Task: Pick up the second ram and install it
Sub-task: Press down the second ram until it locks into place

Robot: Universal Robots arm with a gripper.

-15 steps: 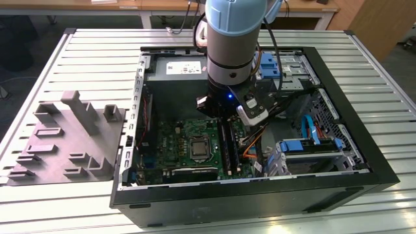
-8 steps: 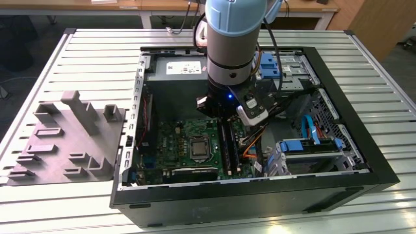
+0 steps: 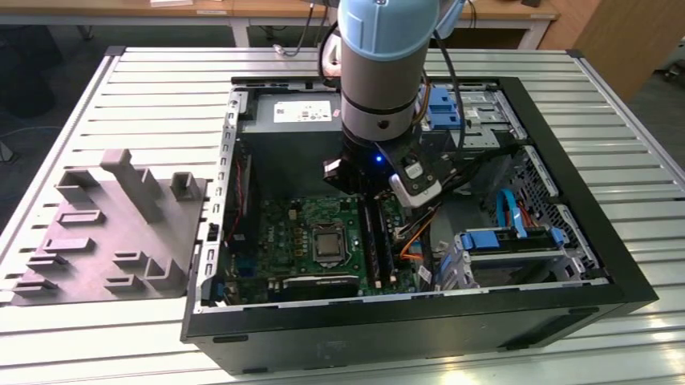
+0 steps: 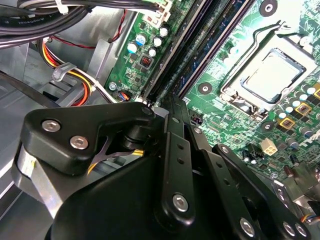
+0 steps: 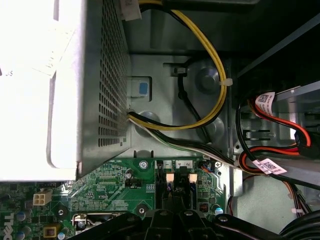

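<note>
Your arm (image 3: 377, 72) reaches down into the open case (image 3: 321, 321) that lies on the slatted counter (image 3: 139, 96); its pincer (image 4: 167, 107) stands low over the long slots (image 3: 374, 241) beside the processor socket (image 3: 326, 243) on the motherboard (image 3: 284, 241). In the second wrist view the fingers (image 4: 175, 130) lie close together, end-on to the slots; whether they clasp the ram you cannot tell, nor can you pick the ram out. A grey fixture (image 3: 107, 233) sits on the counter, just beside the case, at the exterior view's left.

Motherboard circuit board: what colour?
Green, clearest in the second wrist view on the motherboard beside the processor socket.
</note>
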